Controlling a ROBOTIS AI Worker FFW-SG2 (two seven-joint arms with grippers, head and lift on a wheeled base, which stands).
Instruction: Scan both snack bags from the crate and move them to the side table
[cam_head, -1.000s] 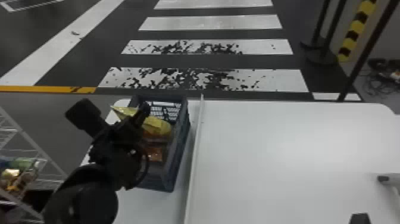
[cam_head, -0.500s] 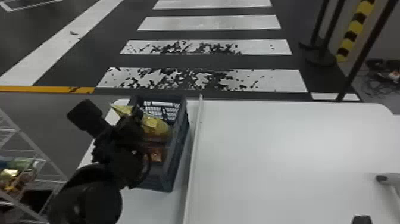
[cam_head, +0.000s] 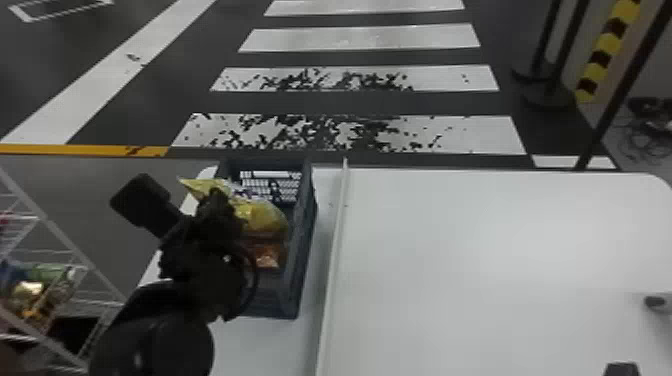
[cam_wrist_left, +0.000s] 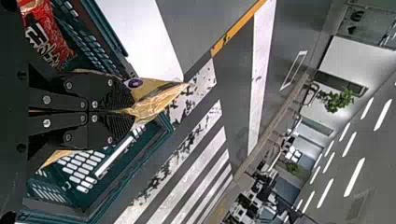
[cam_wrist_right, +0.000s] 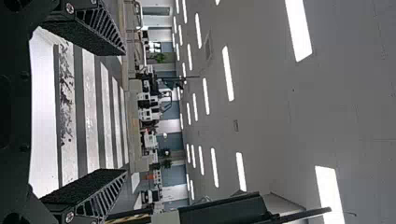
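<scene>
My left gripper (cam_head: 222, 200) is at the crate (cam_head: 300, 250), over its left side, shut on the yellow snack bag (cam_head: 265, 220), whose pointed corner sticks out past the crate's left rim. In the left wrist view the left gripper (cam_wrist_left: 126, 111) pinches the yellow bag (cam_wrist_left: 152, 100) between closed fingers above the crate (cam_wrist_left: 107, 191). An orange-red snack bag (cam_head: 267, 256) lies in the crate just nearer than the yellow one; the left wrist view shows it as a red bag (cam_wrist_left: 46, 35). In the right wrist view the right gripper (cam_wrist_right: 123, 112) is open, its fingers wide apart with nothing between.
The crate stands on the left part of a white table, beside a thin raised divider (cam_head: 332, 270). A broad white tabletop (cam_head: 480, 260) lies right of it. A wire rack (cam_head: 65, 250) holding colourful packages stands at the left. A grey-black object (cam_head: 656, 301) is at the right edge.
Over the last second the left arm has shifted slightly to the right, and the yellow bag's pointed corner has tipped a little with it. The crate stays about where it was.
</scene>
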